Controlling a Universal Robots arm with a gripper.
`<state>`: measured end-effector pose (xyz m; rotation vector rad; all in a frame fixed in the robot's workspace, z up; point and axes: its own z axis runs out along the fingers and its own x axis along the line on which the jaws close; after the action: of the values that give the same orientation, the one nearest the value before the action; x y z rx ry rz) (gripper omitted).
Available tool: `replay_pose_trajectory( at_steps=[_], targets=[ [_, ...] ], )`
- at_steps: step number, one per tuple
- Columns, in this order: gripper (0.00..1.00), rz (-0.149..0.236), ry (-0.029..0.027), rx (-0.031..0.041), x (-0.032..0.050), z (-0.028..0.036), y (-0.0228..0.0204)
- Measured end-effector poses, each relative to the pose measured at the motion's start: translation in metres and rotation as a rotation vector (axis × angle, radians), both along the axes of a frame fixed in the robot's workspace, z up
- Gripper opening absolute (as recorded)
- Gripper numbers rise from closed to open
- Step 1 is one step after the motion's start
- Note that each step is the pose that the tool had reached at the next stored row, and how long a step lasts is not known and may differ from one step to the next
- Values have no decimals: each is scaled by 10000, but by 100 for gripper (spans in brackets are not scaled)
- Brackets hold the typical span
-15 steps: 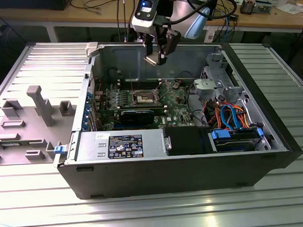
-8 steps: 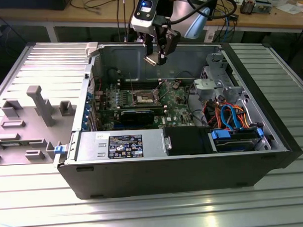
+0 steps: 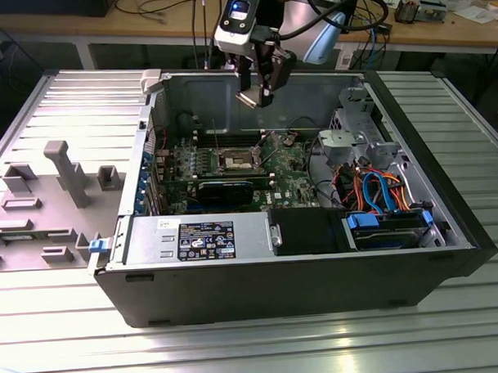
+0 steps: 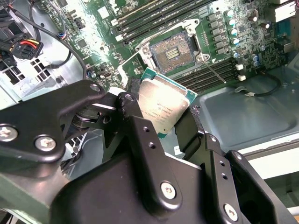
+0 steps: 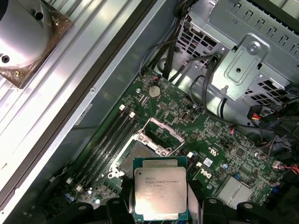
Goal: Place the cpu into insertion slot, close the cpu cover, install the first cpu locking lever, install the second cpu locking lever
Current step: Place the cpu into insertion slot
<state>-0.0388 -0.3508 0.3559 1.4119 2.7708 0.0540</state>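
Gripper [image 3: 256, 96]: clenched on the cpu, hanging above the open computer case [image 3: 277, 275]; in the second wrist view its black fingers [image 4: 135, 126] press against two opposite edges of the chip.

Cpu [image 4: 163, 105]: held between the fingertips, clear of the board, its dull silver top facing both wrist cameras and its green edge showing around the metal. In the exterior view it is the pale square [image 3: 250, 99] at the gripper's tip.

Insertion slot [image 5: 133, 156]: below the gripper and well apart from it, on the green circuit board [image 3: 289, 165] on the floor of the case. Its dark centre is bare; in the first wrist view the held chip [image 5: 160, 189] overlaps its near corner.

Cpu cover [image 5: 162, 132]: the silver frame appears lifted off the socket, standing at the socket's edge farther from the gripper, its square window open.

Memory slots [image 5: 107, 144]: long narrow rows just beside the socket, also beneath the gripper.
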Motion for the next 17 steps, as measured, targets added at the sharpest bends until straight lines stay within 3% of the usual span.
replay_pose_trajectory(
  at_steps=[17],
  targets=[
    [55, -111, 0, -3, -7, 0, 1]
  ],
)
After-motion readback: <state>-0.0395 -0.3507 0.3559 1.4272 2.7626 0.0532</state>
